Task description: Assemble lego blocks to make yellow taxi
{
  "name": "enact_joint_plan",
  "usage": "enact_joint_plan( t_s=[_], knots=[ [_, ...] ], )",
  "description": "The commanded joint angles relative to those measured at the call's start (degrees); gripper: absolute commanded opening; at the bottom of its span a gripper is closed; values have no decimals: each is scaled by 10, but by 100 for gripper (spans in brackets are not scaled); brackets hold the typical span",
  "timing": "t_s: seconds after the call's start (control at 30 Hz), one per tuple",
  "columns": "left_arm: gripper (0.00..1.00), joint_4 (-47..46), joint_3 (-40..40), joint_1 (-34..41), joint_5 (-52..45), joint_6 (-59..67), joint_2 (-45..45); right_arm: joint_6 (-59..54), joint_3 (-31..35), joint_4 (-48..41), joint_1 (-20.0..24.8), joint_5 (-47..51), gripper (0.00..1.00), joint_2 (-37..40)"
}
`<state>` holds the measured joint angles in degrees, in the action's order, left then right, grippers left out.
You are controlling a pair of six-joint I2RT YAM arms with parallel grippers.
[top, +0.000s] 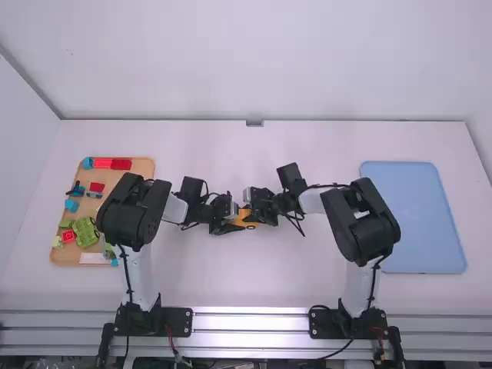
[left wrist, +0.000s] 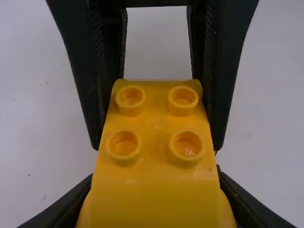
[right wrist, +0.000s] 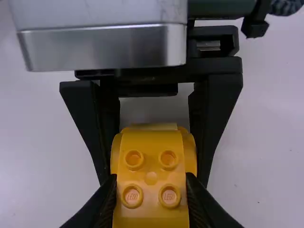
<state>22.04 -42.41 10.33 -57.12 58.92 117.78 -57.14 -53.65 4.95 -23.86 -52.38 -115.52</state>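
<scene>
In the high view a yellow block assembly (top: 242, 219) is between my left gripper (top: 230, 221) and my right gripper (top: 257, 214), just above mid-table. Seen from the left wrist, my left gripper (left wrist: 155, 178) is shut on the near end of the yellow assembly (left wrist: 154, 166), whose top carries several studs. The right gripper's fingers flank its far end there. In the right wrist view, my right gripper (right wrist: 151, 183) is shut on the studded yellow piece (right wrist: 151, 164); the left gripper's fingers stand around the rounded far end. The assembly's underside is hidden.
A wooden tray (top: 138, 167) with red, green and blue blocks lies at the left, partly under the left arm. A blue tray (top: 415, 215) lies flat at the right, beyond the right arm's elbow.
</scene>
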Motion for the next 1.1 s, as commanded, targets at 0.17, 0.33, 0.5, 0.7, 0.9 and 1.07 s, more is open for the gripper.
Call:
enact_joint_plan(
  t_s=[0.17,0.33,0.5,0.7,0.9,1.07],
  knots=[
    [27,-6,8,6,26,-10,14,16,19,40,42,-104,43,-37],
    [27,-5,8,6,26,-10,14,-4,19,69,80,-215,56,-36],
    [55,-6,8,7,26,-10,14,19,19,83,113,-253,90,-20],
    [99,-5,8,5,78,-69,1,11,30,30,139,-122,99,-15],
    [99,-93,8,-2,101,-40,-105,19,69,91,112,-88,99,-30],
    [99,-133,8,-17,131,-124,-246,107,83,205,63,-35,99,-52]
  ],
)
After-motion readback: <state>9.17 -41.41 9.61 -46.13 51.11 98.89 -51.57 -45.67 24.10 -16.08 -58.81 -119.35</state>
